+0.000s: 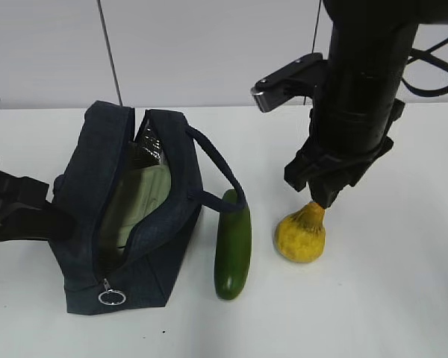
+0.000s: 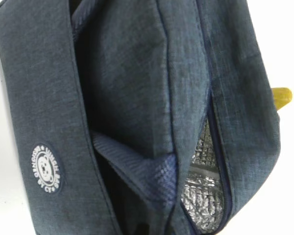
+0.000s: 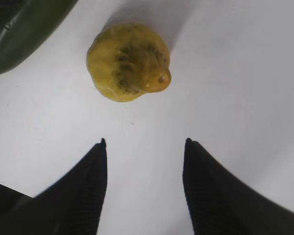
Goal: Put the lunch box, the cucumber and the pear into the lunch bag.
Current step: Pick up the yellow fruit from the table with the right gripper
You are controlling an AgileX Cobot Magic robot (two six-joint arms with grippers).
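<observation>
The navy lunch bag [image 1: 145,246] lies on the white table with its zipper open. The pale green lunch box [image 1: 145,195] shows inside it. The dark green cucumber [image 1: 233,250] lies just right of the bag, and the yellow pear [image 1: 301,237] lies right of the cucumber. My right gripper [image 1: 322,195] hangs just above the pear's neck. In the right wrist view it [image 3: 145,145] is open and empty, with the pear [image 3: 129,61] ahead of the fingertips. My left gripper [image 1: 48,212] is against the bag's left side. Its fingers are hidden in the left wrist view, which the bag [image 2: 127,98] fills.
The bag's loop handle [image 1: 220,168] arches over the cucumber's far end. A ring zipper pull [image 1: 112,297] lies at the bag's near end. Silver foil lining [image 2: 203,181] shows through the opening. Bare table [image 1: 388,298] lies right of and in front of the pear.
</observation>
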